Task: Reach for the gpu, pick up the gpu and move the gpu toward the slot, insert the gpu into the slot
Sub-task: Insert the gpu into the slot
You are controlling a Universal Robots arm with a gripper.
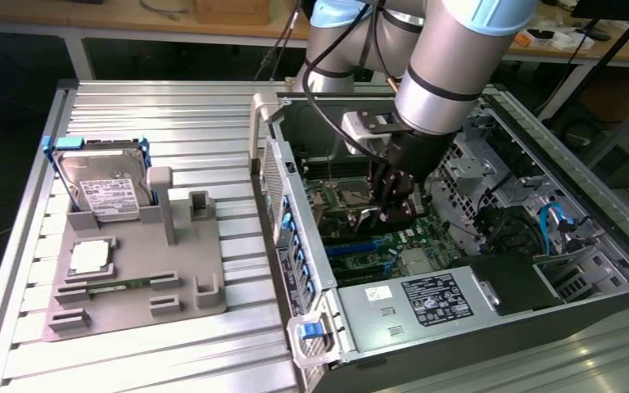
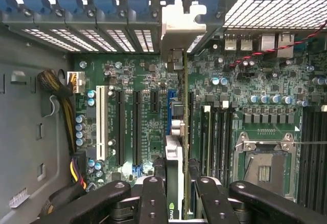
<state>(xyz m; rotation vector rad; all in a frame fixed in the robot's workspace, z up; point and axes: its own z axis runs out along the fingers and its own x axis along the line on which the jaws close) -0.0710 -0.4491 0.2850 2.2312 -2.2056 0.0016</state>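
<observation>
**Spotter:** What have you got in the gripper (image 2: 179, 203)?

**Operator:** The gpu (image 2: 174, 173). I have the fingers narrowed onto it from both flat sides, so on the wrist view I look straight down its thin edge. Its silver bracket (image 2: 180, 24) is at the far end, up against the case's rear openings.

**Spotter:** And the slot?

**Operator:** The slot (image 2: 169, 106) is the blue strip on the green motherboard (image 2: 138, 132), below the card, away from the gripper. The blue shows just beside the card's edge and runs the same way, so I judge the two long axes as parallel, with a slight sideways offset at most. The black memory sockets (image 2: 217, 132) lie on the card's other side, near but apart.

**Spotter:** Is it touching yet?

**Operator:** I cannot tell from the wrist view, because looking down the card flattens the height. The exterior view helps there. It shows the gripper deep inside the open case (image 1: 576, 270), low over the board, though the fingers hide the card's lower edge. That view also shows the hard drive (image 1: 101, 192) on its stand on the table (image 1: 161, 106), well apart towards the exterior view's left.
</observation>
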